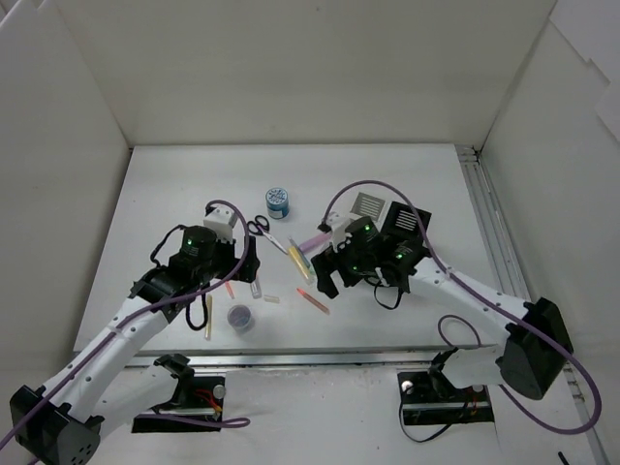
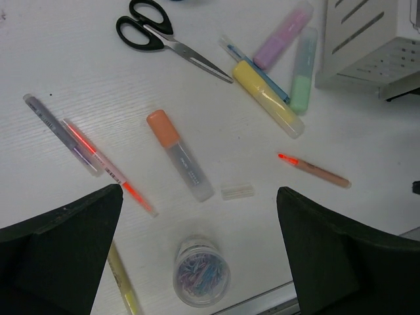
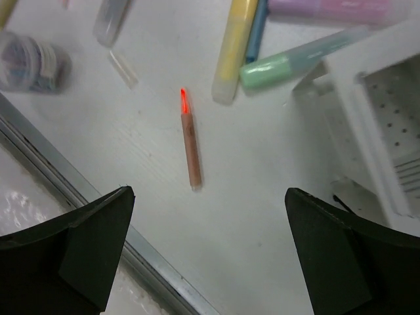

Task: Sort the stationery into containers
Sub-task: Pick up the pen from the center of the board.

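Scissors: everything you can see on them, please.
The scissors are small: two black loop handles, plastic by the look, and plain metal blades, closed. They lie flat on the white table, handles up-left in the left wrist view, tip by the end of the yellow marker; whether they touch is unclear. Nothing holds them.

Bright, flat, soft white light everywhere
The scissors (image 2: 167,41) barely throw a shadow; the right wrist view goes smeary around 10 o'clock, blurring the purple jar (image 3: 33,62), and the dark fingers (image 3: 72,256) at 5 and 7 are soft.
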### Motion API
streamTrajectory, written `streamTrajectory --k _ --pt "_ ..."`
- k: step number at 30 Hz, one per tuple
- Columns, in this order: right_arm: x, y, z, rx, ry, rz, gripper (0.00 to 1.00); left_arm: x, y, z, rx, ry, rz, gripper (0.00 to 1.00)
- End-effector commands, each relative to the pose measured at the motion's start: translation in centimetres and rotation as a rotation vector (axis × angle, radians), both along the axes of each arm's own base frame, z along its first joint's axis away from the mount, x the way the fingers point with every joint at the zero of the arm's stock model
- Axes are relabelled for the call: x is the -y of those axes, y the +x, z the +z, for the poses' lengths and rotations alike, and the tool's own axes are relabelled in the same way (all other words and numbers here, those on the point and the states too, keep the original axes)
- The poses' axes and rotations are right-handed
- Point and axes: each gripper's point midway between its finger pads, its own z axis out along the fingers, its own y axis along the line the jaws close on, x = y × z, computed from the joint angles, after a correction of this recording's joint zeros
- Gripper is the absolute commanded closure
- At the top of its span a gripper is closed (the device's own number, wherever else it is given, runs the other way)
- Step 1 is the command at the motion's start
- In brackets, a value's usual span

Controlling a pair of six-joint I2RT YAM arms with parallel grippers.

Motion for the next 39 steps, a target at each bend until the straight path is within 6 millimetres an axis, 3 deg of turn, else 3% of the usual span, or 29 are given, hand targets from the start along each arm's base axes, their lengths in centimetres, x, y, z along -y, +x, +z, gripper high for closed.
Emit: streamTrajectory --k 1,7,12,15,18,19,24,25,27,28,30,32,33,34,35,36,37,39 --pt "-1.3 -0.3 -1.2 0.049 -0.11 0.087 0.03 1.7 0.7 2.1 0.112 -0.015 -0.111 0.0" --pt "-2.7 -0.3 -5.7 -0.031 -0.215 0.118 0.22 1.0 0.5 0.5 0.076 0.024 -0.084 0.01" --pt "-4.1 -0.6 -8.8 -0.074 -0.281 0.192 0.34 1.6 0.1 -1.1 0.032 0.026 -0.126 0.01" --pt "-4.5 -0.6 -10.0 -0.085 -0.3 0.197 0.41 2.0 0.0 -2.1 0.002 0.032 -0.138 0.01" --pt "-4.7 -0.6 -10.7 -0.085 -0.324 0.189 0.53 2.3 0.4 -2.9 -0.026 0.041 -0.139 0.0" --pt "-4.7 -0.6 -10.9 -0.084 -0.331 0.183 0.62 2.4 0.4 -3.3 -0.039 0.044 -0.143 0.01" --pt "-3.6 -0.4 -11.2 -0.047 -0.375 0.147 0.81 3.0 0.4 -4.1 -0.042 0.072 -0.179 0.0" --pt "-3.4 -0.5 -11.2 -0.046 -0.372 0.146 0.92 3.2 0.9 -3.4 -0.023 0.076 -0.184 0.01" --pt "-3.6 -0.6 -10.7 -0.039 -0.352 0.15 1.0 3.8 1.9 -2.0 0.041 0.123 -0.244 0.01" --pt "-3.6 -0.6 -10.4 -0.03 -0.344 0.15 1.0 4.5 3.2 0.7 0.124 0.124 -0.271 0.01" --pt "-4.0 0.0 -8.8 0.021 -0.303 0.136 1.0 5.5 4.9 3.2 0.219 0.179 -0.346 0.01" --pt "-4.0 0.2 -6.9 0.057 -0.22 0.087 1.0 6.5 7.5 9.6 0.408 0.287 -0.436 0.01" --pt "-4.0 0.3 -6.1 0.071 -0.186 0.078 1.0 6.7 7.9 8.8 0.386 0.296 -0.44 0.01" --pt "-4.1 0.4 -5.2 0.088 -0.149 0.07 1.0 6.8 8.7 12.2 0.46 0.333 -0.453 0.01" --pt "-4.0 0.6 -3.5 0.111 -0.087 0.053 1.0 7.0 9.1 13.1 0.482 0.36 -0.476 0.01" --pt "-3.6 0.4 -3.3 0.109 -0.071 0.042 1.0 7.7 9.6 13.3 0.495 0.384 -0.52 0.01" --pt "-3.3 0.6 -2.8 0.111 -0.053 0.029 1.0 7.7 9.8 14.7 0.524 0.413 -0.539 0.01" --pt "-2.5 1.1 -1.0 0.135 -0.006 -0.017 1.0 8.2 9.8 14.8 0.55 0.482 -0.635 0.0"
